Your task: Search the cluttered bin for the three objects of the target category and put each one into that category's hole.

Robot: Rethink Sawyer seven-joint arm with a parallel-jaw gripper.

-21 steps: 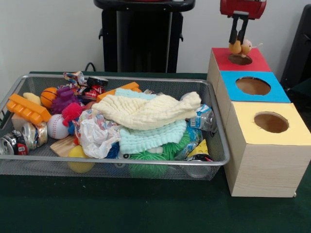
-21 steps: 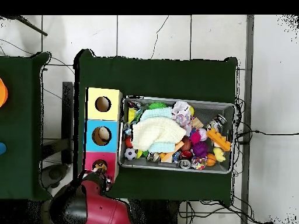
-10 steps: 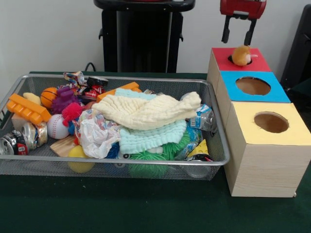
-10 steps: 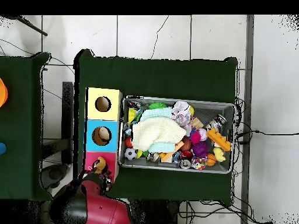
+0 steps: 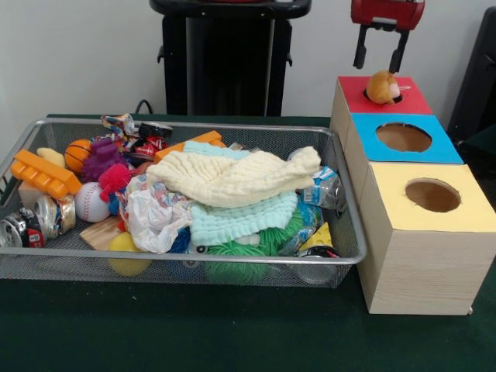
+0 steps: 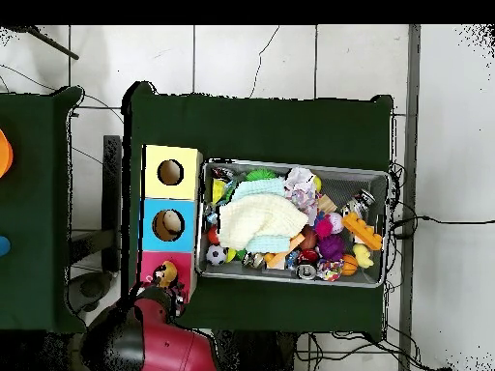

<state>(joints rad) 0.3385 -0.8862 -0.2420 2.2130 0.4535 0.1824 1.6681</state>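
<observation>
While the gripper [image 5: 379, 53] is hanging open and empty above the red box [image 5: 407, 98], the toy [image 5: 383, 87] is sitting in that box's hole. Open green table [image 5: 194, 333] is lying before the bin [image 5: 341, 194].

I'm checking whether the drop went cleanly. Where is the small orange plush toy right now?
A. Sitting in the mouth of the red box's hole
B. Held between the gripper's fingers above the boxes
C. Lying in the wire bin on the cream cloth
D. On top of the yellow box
A: the orange plush toy sits in the hole of the red box, sticking up above it, while the gripper hangs open and empty above.
</observation>
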